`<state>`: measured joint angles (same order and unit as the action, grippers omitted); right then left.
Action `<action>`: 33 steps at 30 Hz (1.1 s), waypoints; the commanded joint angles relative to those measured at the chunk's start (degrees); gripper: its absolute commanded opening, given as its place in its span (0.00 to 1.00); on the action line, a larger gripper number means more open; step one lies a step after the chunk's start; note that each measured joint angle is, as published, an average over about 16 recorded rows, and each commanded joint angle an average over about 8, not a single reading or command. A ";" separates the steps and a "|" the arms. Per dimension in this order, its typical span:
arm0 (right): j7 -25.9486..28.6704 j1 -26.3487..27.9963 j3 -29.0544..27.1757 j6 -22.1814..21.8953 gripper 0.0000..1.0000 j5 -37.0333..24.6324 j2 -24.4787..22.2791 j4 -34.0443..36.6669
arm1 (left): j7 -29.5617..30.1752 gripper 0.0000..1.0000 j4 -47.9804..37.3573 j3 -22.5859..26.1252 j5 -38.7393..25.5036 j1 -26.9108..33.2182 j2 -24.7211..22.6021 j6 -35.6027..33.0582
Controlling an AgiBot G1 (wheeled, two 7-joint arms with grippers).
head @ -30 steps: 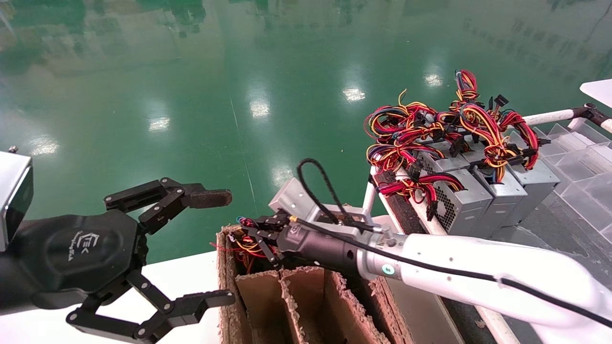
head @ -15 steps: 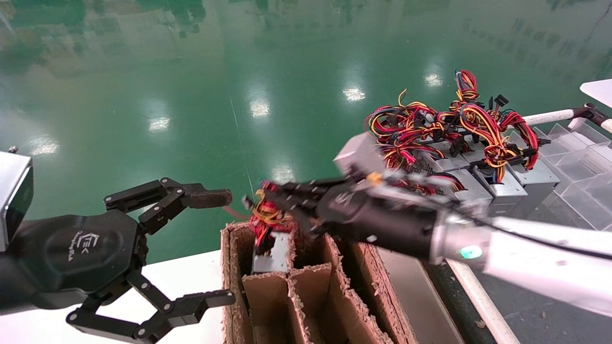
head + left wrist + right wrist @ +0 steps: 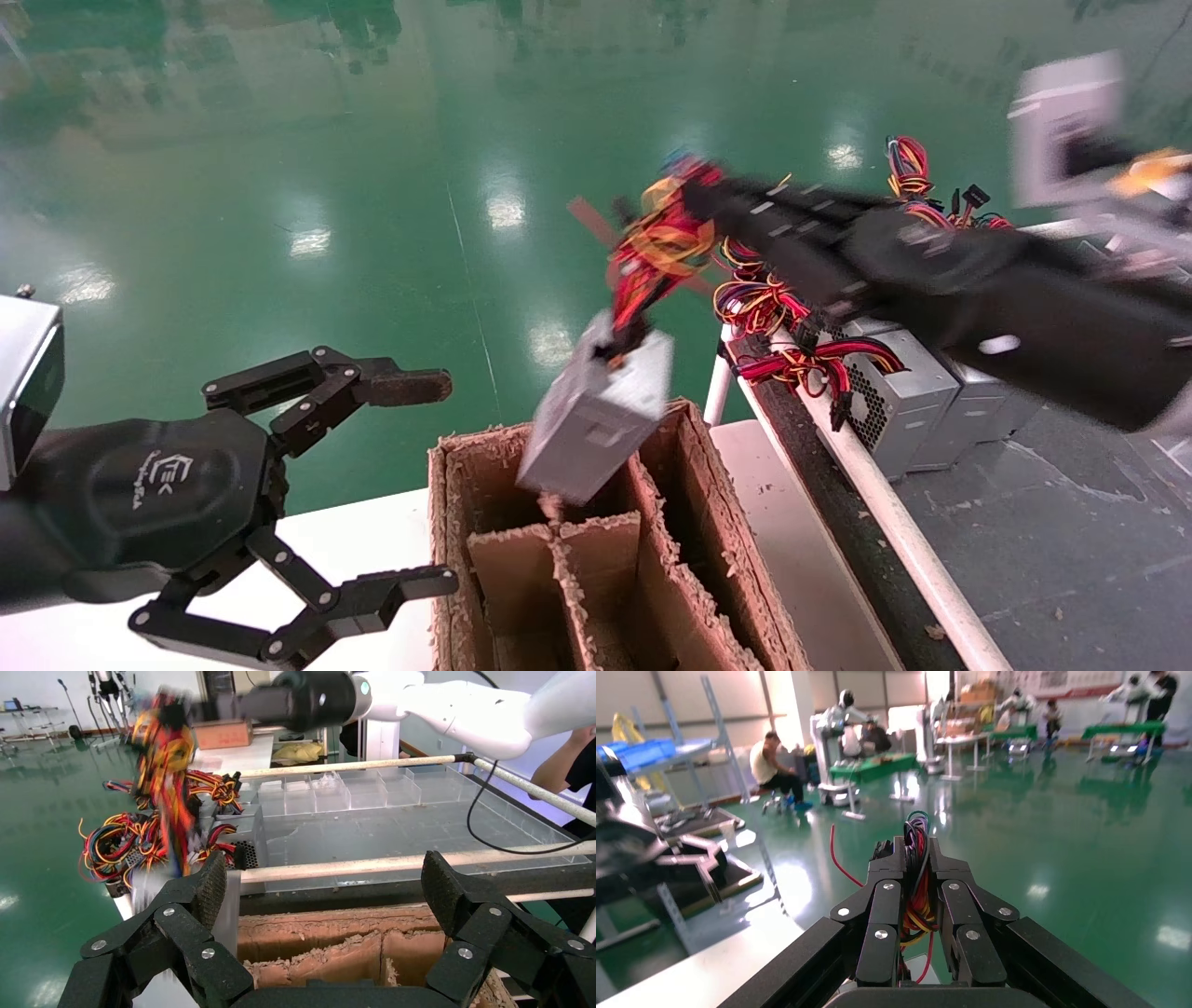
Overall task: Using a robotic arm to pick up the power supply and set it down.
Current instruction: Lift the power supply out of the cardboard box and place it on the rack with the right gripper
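The power supply point(image 3: 596, 419), a grey metal box, hangs tilted over the far end of the divided cardboard box point(image 3: 445, 540). It dangles by its red, yellow and black wire bundle point(image 3: 652, 247). My right gripper point(image 3: 694, 194) on the white robotic arm point(image 3: 436, 699) is shut on that bundle, and the right wrist view shows the wires point(image 3: 917, 881) pinched between the right gripper's point(image 3: 916, 853) fingers. The left wrist view shows the wire bundle point(image 3: 169, 776) lifted above the cardboard box point(image 3: 337, 931). My left gripper point(image 3: 419, 485) stays open to the left of the box, holding nothing.
Several more grey power supplies point(image 3: 894, 391) with tangled wires point(image 3: 773, 298) stand on the rack to the right, behind a white tube rail point(image 3: 866, 485). Clear plastic trays point(image 3: 351, 794) lie further along the rack. The box stands on a white table point(image 3: 372, 540) over green floor.
My right gripper rose up and to the right, pulling the power supply by its wires out of a far box compartment into the air. The left arm has not moved.
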<state>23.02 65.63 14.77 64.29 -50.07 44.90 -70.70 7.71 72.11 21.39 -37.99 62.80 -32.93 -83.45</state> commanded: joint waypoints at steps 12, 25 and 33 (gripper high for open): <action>-3.95 5.34 -4.67 17.69 0.00 7.30 -8.75 15.45 | 0.00 1.00 0.00 0.00 0.00 0.00 0.00 0.00; -7.66 8.53 -1.86 26.84 0.00 10.78 -18.23 29.27 | 0.00 1.00 0.00 0.01 0.01 0.00 0.00 0.00; -11.78 8.89 0.13 26.25 0.00 10.67 -22.89 35.07 | -0.01 1.00 0.00 0.01 0.01 0.00 0.00 0.00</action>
<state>11.42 74.65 14.89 90.63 -39.51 22.52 -35.67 7.70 72.11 21.40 -37.98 62.80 -32.92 -83.45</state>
